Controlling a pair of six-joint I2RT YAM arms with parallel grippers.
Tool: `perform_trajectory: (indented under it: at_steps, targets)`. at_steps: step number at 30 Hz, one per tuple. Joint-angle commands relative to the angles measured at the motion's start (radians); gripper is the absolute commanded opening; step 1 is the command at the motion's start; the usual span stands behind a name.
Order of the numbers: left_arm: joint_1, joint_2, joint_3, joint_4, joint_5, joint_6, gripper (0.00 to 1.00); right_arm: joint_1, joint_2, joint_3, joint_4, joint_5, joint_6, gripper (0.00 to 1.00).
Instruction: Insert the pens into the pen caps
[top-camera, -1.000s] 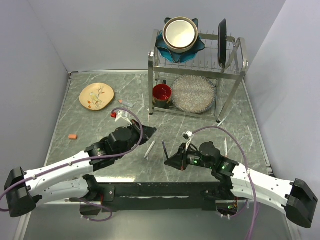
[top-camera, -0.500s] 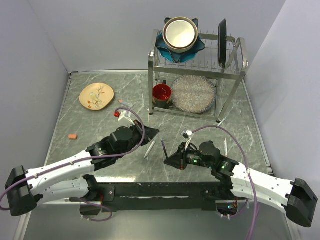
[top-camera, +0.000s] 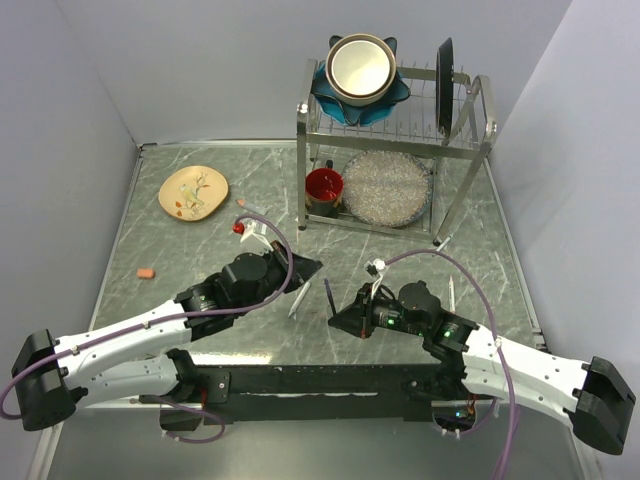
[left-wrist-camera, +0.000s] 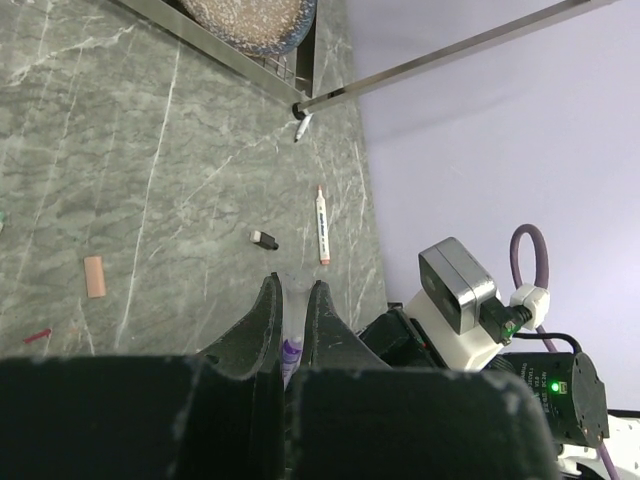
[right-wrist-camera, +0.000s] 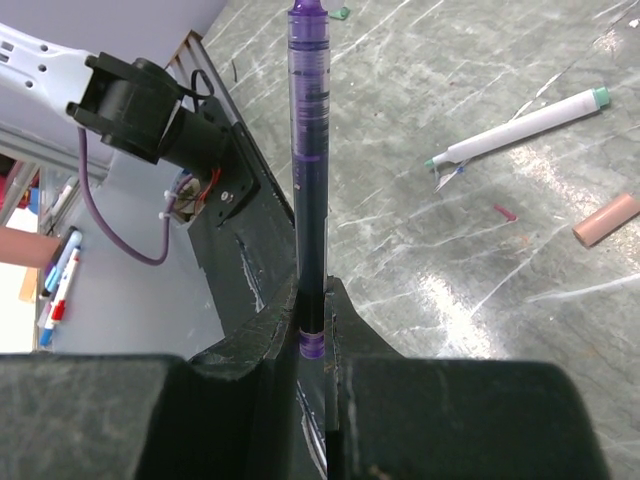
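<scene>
My right gripper (right-wrist-camera: 316, 290) (top-camera: 338, 318) is shut on a dark purple pen (right-wrist-camera: 308, 150), which sticks straight out of the jaws; in the top view this pen (top-camera: 328, 298) points away toward the rack. My left gripper (left-wrist-camera: 293, 285) (top-camera: 312, 266) is shut on a clear pen cap (left-wrist-camera: 292, 310) with purple showing inside it. It hovers just beyond the pen's tip. A white pen (top-camera: 299, 298) (right-wrist-camera: 520, 127) lies on the table between the arms. Loose on the table are a salmon cap (left-wrist-camera: 95, 276) (top-camera: 147, 272) and a small black cap (left-wrist-camera: 263, 238).
A metal dish rack (top-camera: 470, 150) holding bowls, a plate and a red cup (top-camera: 324, 188) stands at the back. A beige plate (top-camera: 193, 191) lies at the back left. More pens lie beyond the right arm: one with an orange tip (left-wrist-camera: 320, 225) (top-camera: 452, 293), another by the rack leg (left-wrist-camera: 300, 128).
My left gripper with the cap has shifted a little to the right, closer to the tip of the dark pen. The right arm has barely moved.
</scene>
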Motion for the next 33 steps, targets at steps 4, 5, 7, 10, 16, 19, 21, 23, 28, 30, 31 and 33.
perform_trajectory:
  at_steps: [4, 5, 7, 10, 16, 19, 21, 23, 28, 30, 31, 33]
  targets:
    - [-0.005, -0.007, 0.000, 0.064, 0.055, 0.053, 0.01, 0.008, -0.028, 0.066, -0.011, 0.035, -0.017, 0.00]
    - [-0.003, -0.004, 0.001, 0.065, 0.071, 0.066, 0.01, 0.008, -0.030, 0.069, -0.020, 0.038, -0.020, 0.00]
    - [-0.005, 0.010, 0.009, 0.061, 0.106, 0.113, 0.01, 0.008, -0.036, 0.081, -0.046, 0.048, -0.027, 0.00]
    - [-0.003, 0.031, 0.021, 0.039, 0.134, 0.162, 0.01, 0.008, -0.048, 0.095, -0.071, 0.064, -0.037, 0.00]
    - [-0.003, 0.087, 0.032, 0.050, 0.287, 0.257, 0.01, 0.008, -0.052, 0.124, -0.112, 0.103, -0.054, 0.00]
    - [-0.005, 0.107, 0.021, 0.074, 0.342, 0.239, 0.01, 0.008, -0.067, 0.120, -0.083, 0.115, -0.047, 0.00]
    - [-0.003, 0.120, 0.012, 0.120, 0.417, 0.221, 0.01, 0.008, -0.078, 0.109, -0.069, 0.124, -0.050, 0.00]
    - [-0.005, 0.142, 0.015, 0.148, 0.469, 0.198, 0.01, 0.008, -0.079, 0.112, -0.071, 0.158, -0.057, 0.00]
    - [-0.003, 0.171, 0.005, 0.203, 0.525, 0.058, 0.01, 0.008, -0.102, 0.100, -0.031, 0.207, -0.050, 0.00]
    - [-0.003, 0.173, -0.015, 0.219, 0.520, 0.017, 0.01, 0.008, -0.113, 0.086, -0.011, 0.215, -0.039, 0.00]
    - [-0.003, 0.174, -0.014, 0.208, 0.510, 0.018, 0.01, 0.008, -0.117, 0.085, -0.006, 0.222, -0.028, 0.00]
    - [-0.003, 0.174, 0.009, 0.127, 0.485, 0.058, 0.01, 0.008, -0.139, 0.081, -0.011, 0.248, -0.017, 0.00]
